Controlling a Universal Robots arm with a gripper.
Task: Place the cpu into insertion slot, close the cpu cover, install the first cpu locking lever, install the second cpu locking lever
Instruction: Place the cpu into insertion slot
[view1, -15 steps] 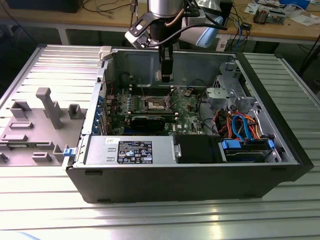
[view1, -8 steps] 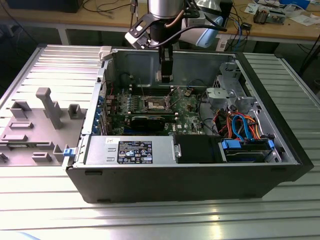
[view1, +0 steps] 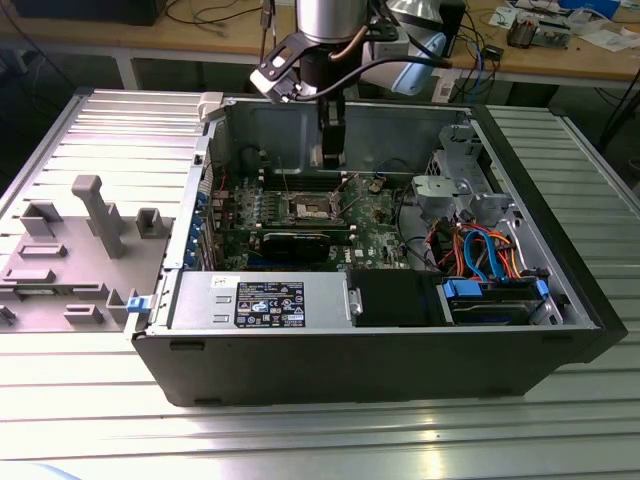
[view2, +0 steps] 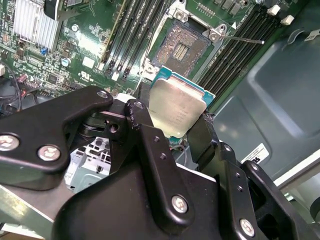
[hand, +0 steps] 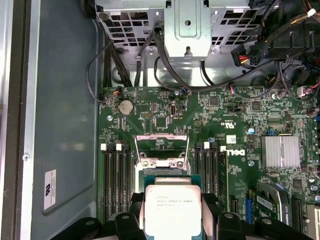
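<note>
Holding the cpu (view2: 177, 107) by two opposite edges, the jaws are wide apart on it, with its silver top turned to both wrist cameras. This grip most likely keeps the contact side facing the motherboard (hand: 210, 125) and leaves the flat faces untouched. The chip hangs clear above the insertion slot (view2: 182, 47) and is not seated. The second wrist view looks past the chip into the slot's bare dark centre inside its silver rim. It also shows a thin locking lever (view2: 242, 39) swung out free of its catch, which seems to be why the socket lies open to receive the part. In the first wrist view the cpu comes in front of the socket, but just beyond it the cpu cover (hand: 161, 136) stands raised, with green board visible through its square window. The exterior view adds the wider layout. The arm (view1: 330, 20) reaches straight down into the open computer case (view1: 400, 350), which lies on its side on the ribbed worktop (view1: 300, 440), presumably so the board faces upward. In that view the jaws sit toward twelve o'clock from the socket, the power supply (view1: 260, 300) toward six o'clock, and a grey fixture tray (view1: 70, 250) well apart toward nine o'clock.
</note>
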